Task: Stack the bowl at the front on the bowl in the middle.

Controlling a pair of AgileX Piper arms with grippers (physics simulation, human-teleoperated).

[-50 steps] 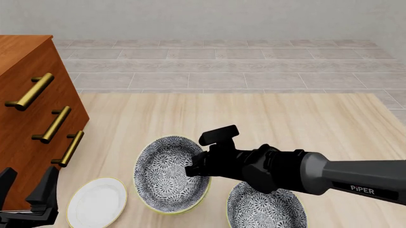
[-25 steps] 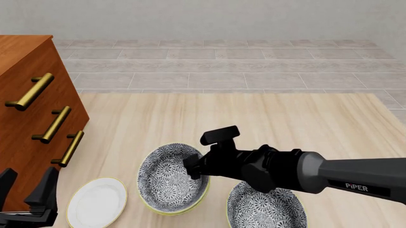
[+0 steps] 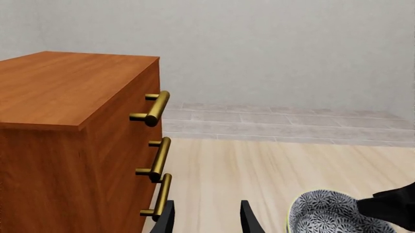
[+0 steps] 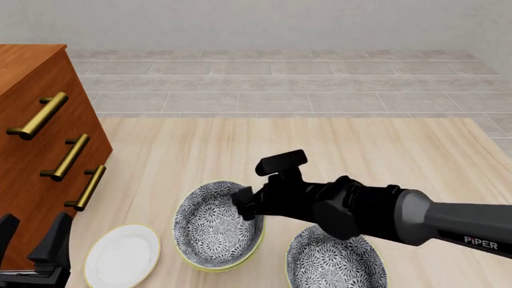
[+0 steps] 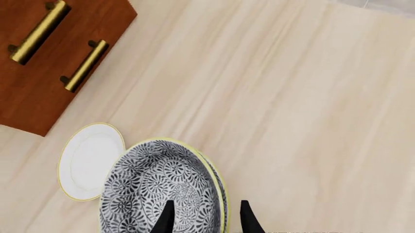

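Pale wood tabletop (image 4: 360,138) fills the scene, with a brown dresser (image 4: 36,144) standing along its left edge. The right arm reaches in across the front, and its right tool (image 4: 244,207) sits at the far right rim of the bowl left of centre (image 4: 210,223).

Half a second ago that bowl lay at the same spot; a second ago it looked larger and higher. It has since come down, while the arm has lifted a little. In the right wrist view the fingers (image 5: 167,218) stand wide apart, one on each side of the rim, as wide as the idle left tool (image 3: 206,221) (parked low by the dresser, also spread). So the bowl looks released rather than held.

A second yellow rim shows just outside it, which is the bowl in the middle (image 5: 224,194), nested underneath. The stack therefore seems made, and only withdrawal remains. A third bowl (image 4: 336,263) and a white plate (image 4: 122,255) lie to either side.
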